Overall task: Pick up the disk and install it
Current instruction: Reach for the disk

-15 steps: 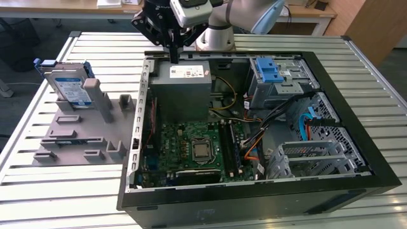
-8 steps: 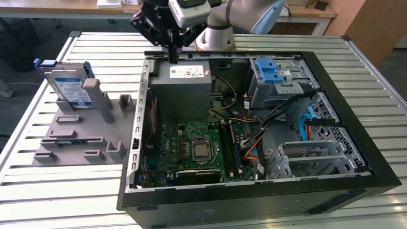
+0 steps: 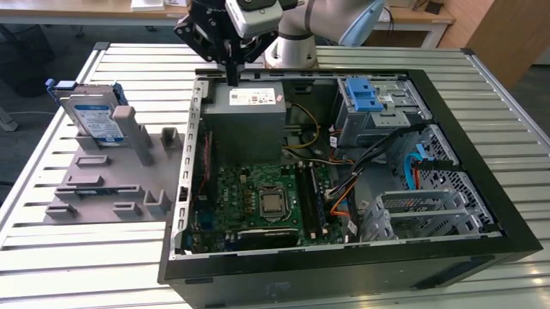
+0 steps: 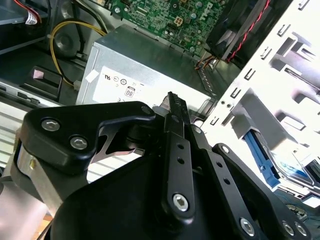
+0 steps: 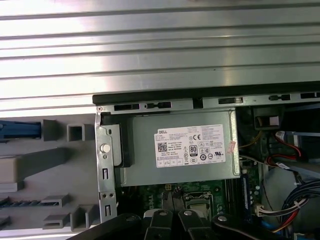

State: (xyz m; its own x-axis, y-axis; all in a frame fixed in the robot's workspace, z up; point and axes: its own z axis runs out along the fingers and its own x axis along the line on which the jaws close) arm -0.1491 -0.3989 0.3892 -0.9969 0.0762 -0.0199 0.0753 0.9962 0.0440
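I am at the very start: the pick-up is not yet done. My claw (image 3: 232, 76) hangs over the back edge of the open computer case (image 3: 344, 270), just above the grey metal box (image 3: 245, 122) with the white sticker. Its fingers are pressed together on nothing, as the second wrist view also shows.

The disk (image 3: 94, 119) stands upright on its edge in the grey rack (image 3: 103, 193) on the slatted surface (image 3: 77, 264). It sits outside the case, toward the exterior view's left and well apart from me. Blue rails run along its edges.

As I judge it, reaching the disk calls for a carry sideways over the case wall to the rack. My fingers would have to spread wide enough to take the disk's top edge, staying clear of the rack's grey post (image 3: 125, 125) just beside it, so the disk can come straight up. The bay under the blue latch (image 3: 365, 96) looks a likely seat for it, though I cannot be sure.
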